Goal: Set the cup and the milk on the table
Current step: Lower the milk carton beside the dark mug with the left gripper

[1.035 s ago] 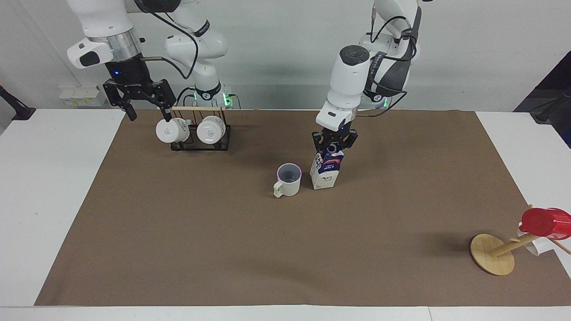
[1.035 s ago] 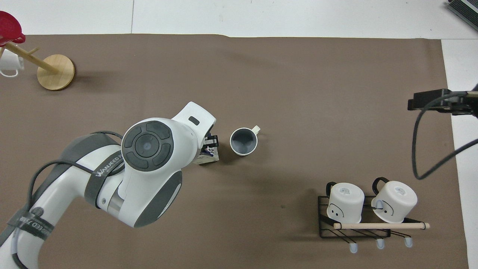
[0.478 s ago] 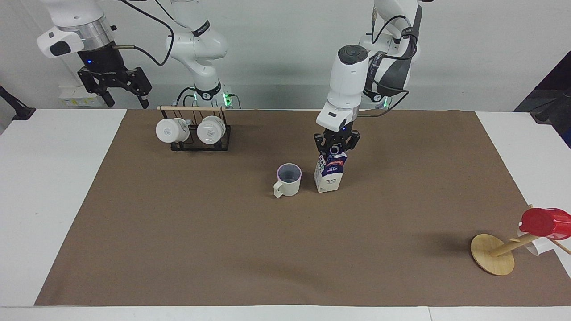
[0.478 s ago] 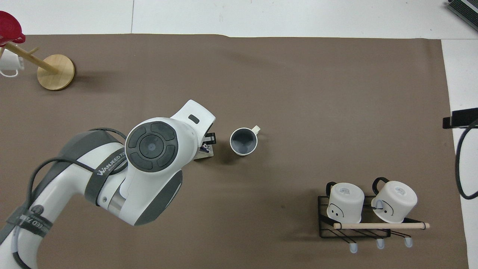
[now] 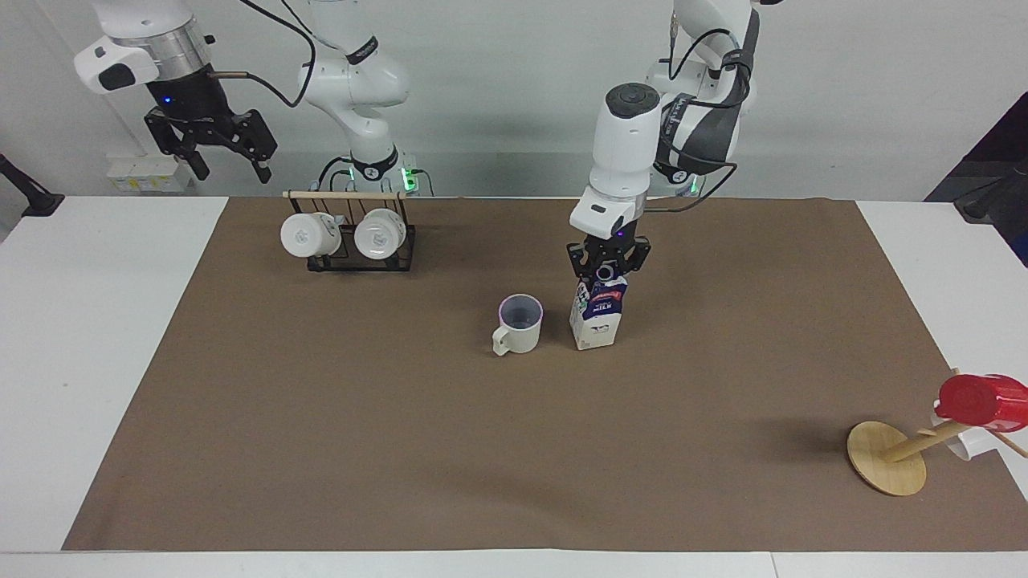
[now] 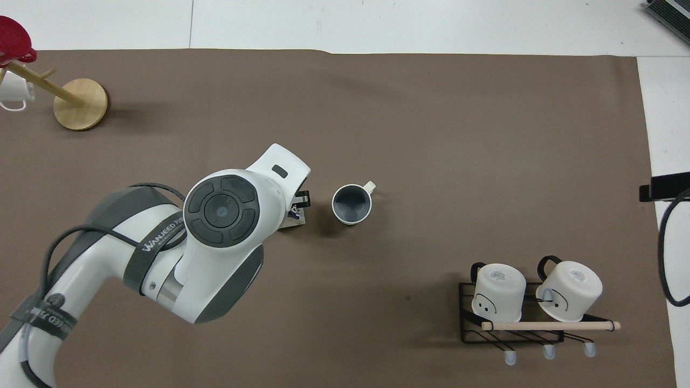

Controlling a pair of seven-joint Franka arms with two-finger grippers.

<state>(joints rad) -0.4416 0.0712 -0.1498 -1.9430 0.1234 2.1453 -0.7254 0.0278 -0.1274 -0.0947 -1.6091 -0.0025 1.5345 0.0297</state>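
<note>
Already the cup (image 5: 519, 323) stood on the bench (image 5: 401, 417); the left tool (image 5: 607, 269) gripped the upright milk carton (image 5: 598, 315), unreleased; the right tool (image 5: 213, 148) waited, wide.

The counter (image 5: 104, 321) is white, with a wide brown sheet (image 5: 401, 449) covering most of its top. Near the middle of the sheet stands a mug (image 5: 518, 324), upright, and just beside it, toward the left arm's end, a milk carton (image 5: 597, 316), also upright. A black wire rack (image 5: 361, 257) with two white mugs sits by the edge nearest the robots, toward the right arm's end. A wooden cup stand (image 5: 886, 469) rests near the corner farthest from the robots at the left arm's end.
</note>
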